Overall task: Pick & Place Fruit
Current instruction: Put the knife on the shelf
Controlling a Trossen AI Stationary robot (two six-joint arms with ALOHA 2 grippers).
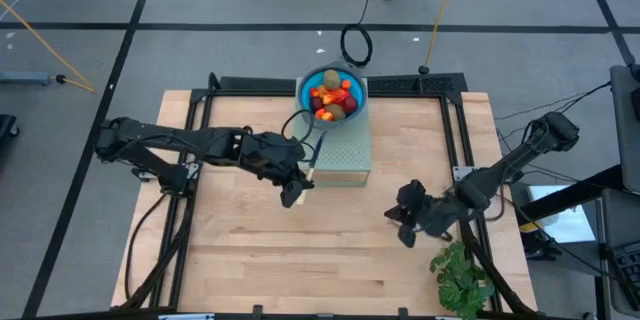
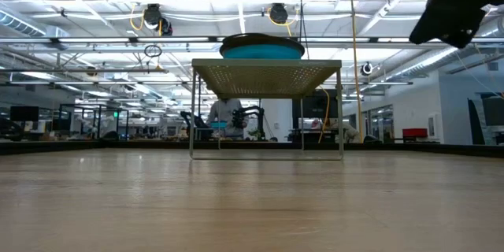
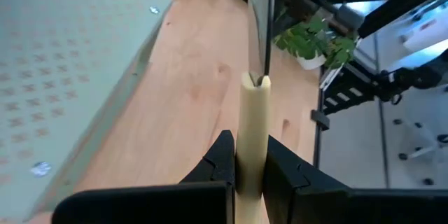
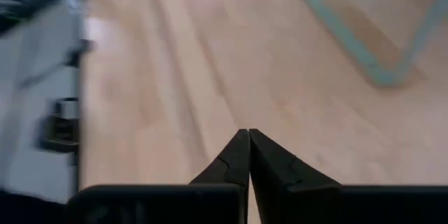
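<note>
Cream knife handle (image 3: 250,147) sits clamped between the left gripper (image 1: 293,192) jaws, blade pointing ahead over the table (image 1: 260,250). Fruit (image 1: 332,96), a heap of red, orange and brown-green pieces, fills a blue bowl (image 1: 304,88) on the perforated green stand (image 1: 345,150), near this gripper and beyond it. Right gripper (image 4: 248,155), jaws pressed together on nothing, hangs over bare wood well apart from the fruit, beside a leafy bunch (image 1: 462,278).
</note>
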